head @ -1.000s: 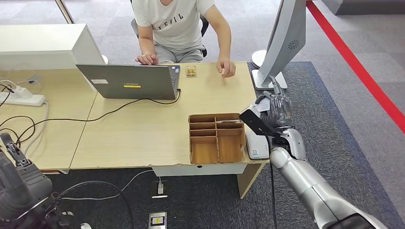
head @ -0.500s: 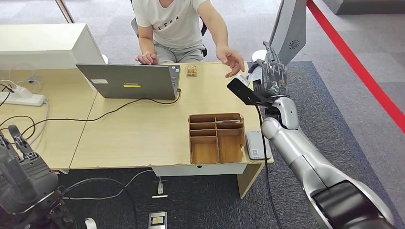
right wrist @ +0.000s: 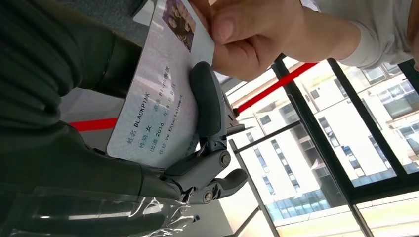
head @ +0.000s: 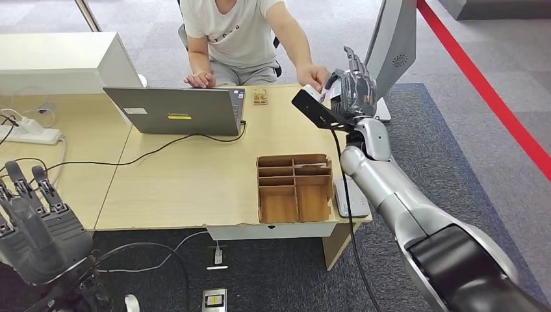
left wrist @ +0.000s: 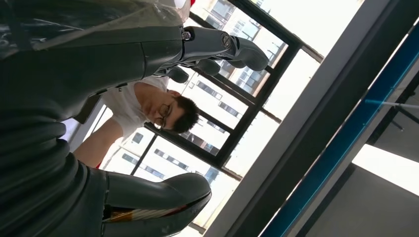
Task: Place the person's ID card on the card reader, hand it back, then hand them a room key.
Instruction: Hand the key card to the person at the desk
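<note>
Right wrist view: right hand (right wrist: 163, 143) holds ID card (right wrist: 158, 98), long axis toward person's hand (right wrist: 247, 34).

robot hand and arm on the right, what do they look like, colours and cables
The right arm is smooth silver metal with a rounded black section near the shoulder. A thin black cable hangs along it from a flat black wrist bracket. The right robot hand is dark grey, with jointed fingers showing small metal screws, and clear plastic wrapped over its ribbed cover.
</note>
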You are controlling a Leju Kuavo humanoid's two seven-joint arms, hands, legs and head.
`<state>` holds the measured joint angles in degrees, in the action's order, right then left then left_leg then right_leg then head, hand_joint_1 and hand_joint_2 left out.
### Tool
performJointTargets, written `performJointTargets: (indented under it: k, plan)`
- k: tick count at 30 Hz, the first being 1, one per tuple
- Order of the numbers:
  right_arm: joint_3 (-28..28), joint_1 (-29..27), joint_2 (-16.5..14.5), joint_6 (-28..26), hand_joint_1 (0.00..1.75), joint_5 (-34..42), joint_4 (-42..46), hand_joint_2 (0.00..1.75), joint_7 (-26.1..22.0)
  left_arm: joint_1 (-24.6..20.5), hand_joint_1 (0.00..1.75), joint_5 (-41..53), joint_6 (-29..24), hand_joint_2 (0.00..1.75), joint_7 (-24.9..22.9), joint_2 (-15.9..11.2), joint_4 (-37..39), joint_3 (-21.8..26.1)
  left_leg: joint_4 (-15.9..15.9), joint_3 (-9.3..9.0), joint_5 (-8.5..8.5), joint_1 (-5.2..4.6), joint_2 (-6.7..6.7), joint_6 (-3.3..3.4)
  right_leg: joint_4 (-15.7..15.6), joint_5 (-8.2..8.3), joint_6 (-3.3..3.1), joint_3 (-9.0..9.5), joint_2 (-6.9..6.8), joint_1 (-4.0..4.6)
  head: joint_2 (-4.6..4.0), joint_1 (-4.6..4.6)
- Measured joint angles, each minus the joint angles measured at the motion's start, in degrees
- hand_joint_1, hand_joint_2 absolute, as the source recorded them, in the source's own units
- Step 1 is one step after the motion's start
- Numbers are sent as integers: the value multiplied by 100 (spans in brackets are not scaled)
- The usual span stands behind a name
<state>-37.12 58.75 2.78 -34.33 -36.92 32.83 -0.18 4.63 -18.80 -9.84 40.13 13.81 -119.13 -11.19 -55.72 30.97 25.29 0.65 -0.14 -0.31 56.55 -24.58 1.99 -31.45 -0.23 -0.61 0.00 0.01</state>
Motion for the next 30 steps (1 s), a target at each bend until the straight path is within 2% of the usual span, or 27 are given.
performJointTargets:
  k: [17,18,21,22,30]
  plan:
    - [-171,92,-350,162,175,-297,-584,175,272,-14,0,-2,202,175,0,27,203,128,0,2,0,1,0,0,0,0,0,-1,0,1,0,1]
    - [-185,92,-363,167,151,-308,-606,175,274,-14,0,-2,207,175,0,28,205,138,0,2,0,1,0,0,0,0,0,-2,0,1,0,1]
    - [-240,92,-405,172,20,-338,-667,175,276,-19,0,-2,229,175,0,35,213,169,0,2,0,1,0,0,0,0,0,-2,0,1,0,-1]
    - [-256,91,-420,165,0,-350,-685,175,277,-22,0,-2,237,175,0,37,216,180,0,1,0,1,0,0,0,0,0,-3,0,1,0,-1]
    - [-310,108,-470,-20,0,-415,-771,175,397,-34,0,8,250,175,0,39,219,258,-1,0,-2,1,0,1,0,2,-2,-3,1,1,0,-1]
